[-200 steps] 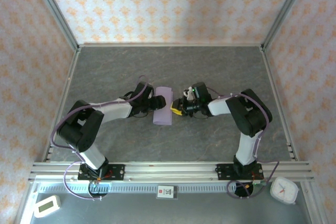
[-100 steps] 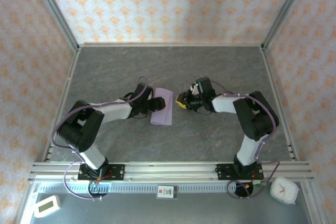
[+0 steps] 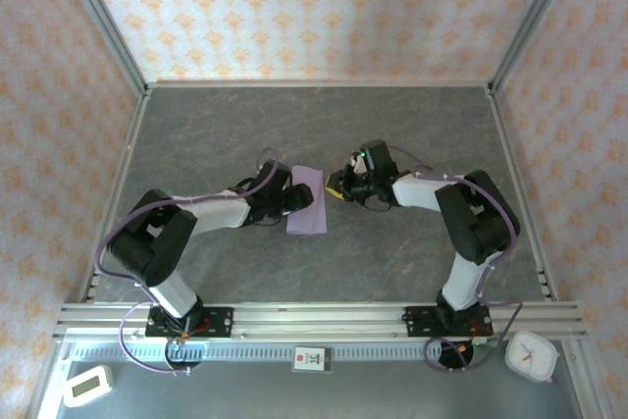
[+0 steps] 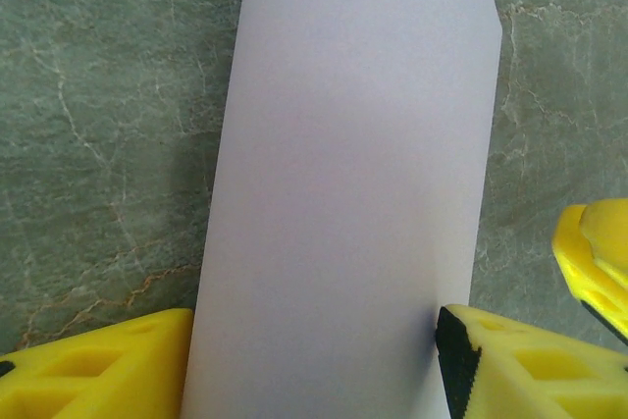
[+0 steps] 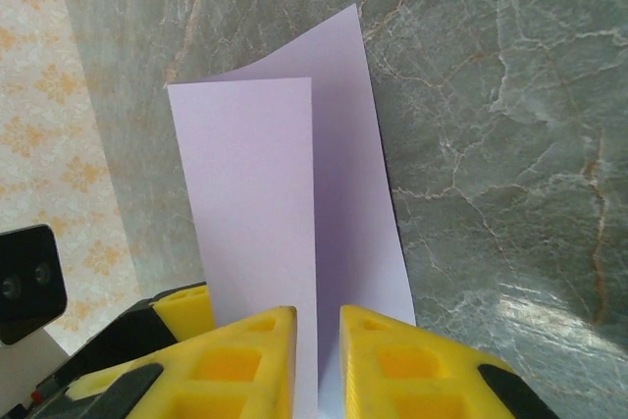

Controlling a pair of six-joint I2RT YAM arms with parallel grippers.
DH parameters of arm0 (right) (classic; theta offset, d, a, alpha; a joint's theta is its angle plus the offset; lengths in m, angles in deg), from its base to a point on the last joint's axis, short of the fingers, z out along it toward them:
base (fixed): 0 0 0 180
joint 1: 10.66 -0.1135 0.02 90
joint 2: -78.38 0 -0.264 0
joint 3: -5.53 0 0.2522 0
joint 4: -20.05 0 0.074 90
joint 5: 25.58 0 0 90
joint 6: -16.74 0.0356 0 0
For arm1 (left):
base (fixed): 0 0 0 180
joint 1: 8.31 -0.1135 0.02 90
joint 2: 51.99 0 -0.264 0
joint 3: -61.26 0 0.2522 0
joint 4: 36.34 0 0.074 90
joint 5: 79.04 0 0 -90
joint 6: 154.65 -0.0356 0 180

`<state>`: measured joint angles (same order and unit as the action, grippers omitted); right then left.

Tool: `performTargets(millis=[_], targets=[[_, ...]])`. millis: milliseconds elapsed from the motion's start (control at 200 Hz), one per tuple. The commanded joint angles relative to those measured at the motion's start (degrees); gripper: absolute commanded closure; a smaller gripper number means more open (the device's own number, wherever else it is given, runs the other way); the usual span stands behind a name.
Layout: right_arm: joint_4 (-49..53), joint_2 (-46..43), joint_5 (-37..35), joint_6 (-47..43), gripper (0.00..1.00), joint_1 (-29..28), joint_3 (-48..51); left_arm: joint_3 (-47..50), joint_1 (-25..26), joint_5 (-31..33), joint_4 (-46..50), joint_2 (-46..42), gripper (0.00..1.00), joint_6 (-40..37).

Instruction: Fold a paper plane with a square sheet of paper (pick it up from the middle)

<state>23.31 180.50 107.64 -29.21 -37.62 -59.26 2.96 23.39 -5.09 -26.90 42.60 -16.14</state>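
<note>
We see the left gripper (image 4: 314, 331), wide open, straddling the folded square sheet of paper (image 4: 353, 144) at mid-frame, likely steadying it. The right gripper (image 5: 318, 331) is nearly closed just beside the paper's edge, not gripping it.

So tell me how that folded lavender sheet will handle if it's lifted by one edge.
Likely floppy: the sheet looks thin, and its two layers splay apart at the far end. Probably very light too, so a push may simply slide it across the table.

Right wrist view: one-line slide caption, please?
Right gripper just beside the folded lavender square sheet of paper, its two layers misaligned, above the grey marbled table.
</note>
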Motion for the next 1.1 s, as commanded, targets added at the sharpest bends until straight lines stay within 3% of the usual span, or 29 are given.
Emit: performTargets(millis=[0,415,1096], targets=[[1.4,0.3,-1.2,-1.4,0.8,-0.3,-1.7,-2.0,0.8,3.1,1.2,-0.3,0.32,2.9],[2.7,1.1,-2.3,-2.1,0.83,-0.2,-2.4,-7.3,3.4,8.3,8.2,1.9,0.3,10.7],[2.9,2.2,-1.8,-2.8,0.86,0.5,-2.0,-14.8,5.8,11.7,16.9,8.6,0.29,12.5]])
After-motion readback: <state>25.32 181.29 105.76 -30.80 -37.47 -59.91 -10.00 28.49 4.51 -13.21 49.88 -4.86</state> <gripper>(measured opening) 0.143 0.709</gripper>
